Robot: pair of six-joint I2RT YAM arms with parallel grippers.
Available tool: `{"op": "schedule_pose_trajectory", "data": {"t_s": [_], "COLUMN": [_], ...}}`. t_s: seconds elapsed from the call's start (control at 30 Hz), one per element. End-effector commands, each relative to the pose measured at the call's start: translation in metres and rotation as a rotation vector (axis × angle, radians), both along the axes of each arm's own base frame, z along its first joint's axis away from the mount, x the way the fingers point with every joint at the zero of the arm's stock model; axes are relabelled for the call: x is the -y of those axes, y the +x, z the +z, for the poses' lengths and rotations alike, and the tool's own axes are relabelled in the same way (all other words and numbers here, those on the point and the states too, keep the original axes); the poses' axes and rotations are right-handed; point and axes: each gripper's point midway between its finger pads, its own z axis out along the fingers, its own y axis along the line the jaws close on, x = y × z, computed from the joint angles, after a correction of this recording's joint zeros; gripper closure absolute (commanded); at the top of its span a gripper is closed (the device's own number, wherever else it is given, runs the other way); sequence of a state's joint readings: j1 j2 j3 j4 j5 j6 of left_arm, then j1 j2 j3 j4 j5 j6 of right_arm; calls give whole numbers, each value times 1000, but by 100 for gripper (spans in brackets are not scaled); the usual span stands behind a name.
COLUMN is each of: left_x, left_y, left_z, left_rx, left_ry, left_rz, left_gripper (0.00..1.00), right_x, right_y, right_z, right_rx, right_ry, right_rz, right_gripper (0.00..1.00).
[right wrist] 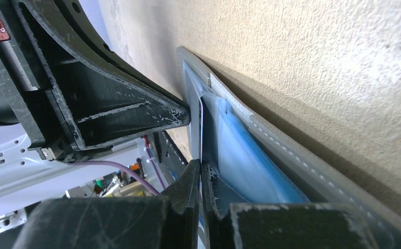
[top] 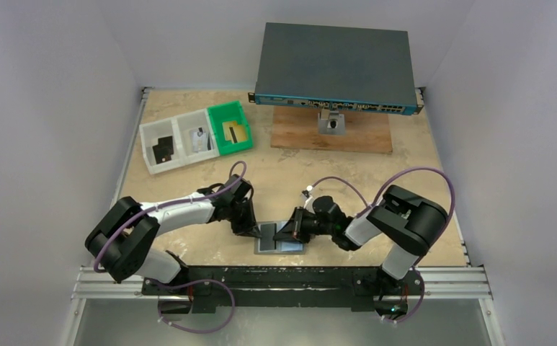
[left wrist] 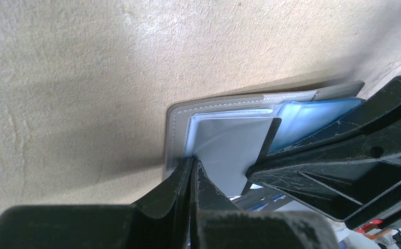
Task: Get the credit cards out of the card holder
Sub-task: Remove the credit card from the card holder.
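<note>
From above, my left gripper (top: 255, 232) and right gripper (top: 290, 232) cover part of the card holder (top: 281, 247), what lies in the trays (top: 143, 140) is too small to tell, and the card (right wrist: 201, 129) pinched by my right gripper shows only edge-on.

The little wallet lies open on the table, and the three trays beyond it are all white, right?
Not quite. The card holder does lie open on the table, but only two of the trays are white; the third tray is green, as the top view shows.
</note>
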State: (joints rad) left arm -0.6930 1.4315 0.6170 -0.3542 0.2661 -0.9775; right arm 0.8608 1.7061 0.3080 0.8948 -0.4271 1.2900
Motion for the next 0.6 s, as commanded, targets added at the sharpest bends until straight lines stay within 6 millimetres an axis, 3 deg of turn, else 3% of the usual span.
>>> {"op": "schedule_pose_trajectory", "data": {"t_s": [0.0,0.43,0.57], "left_x": [-50,-54,-52], "left_y": [-15,-13,-13], "left_z": [-39,-42,-43], "left_rx": [-49,-58,-60], "left_ry": [237,246,241], "left_rz": [41,48,39], "left_gripper": [100,100,100], "right_x": [9,20,14], "right_y": [6,11,12], "right_z": [0,-3,0], "right_rx": [34,59,74], "right_ry": [-35,-121,-101], "right_rz": [-27,-50,-24], "right_gripper": [100,100,77]}}
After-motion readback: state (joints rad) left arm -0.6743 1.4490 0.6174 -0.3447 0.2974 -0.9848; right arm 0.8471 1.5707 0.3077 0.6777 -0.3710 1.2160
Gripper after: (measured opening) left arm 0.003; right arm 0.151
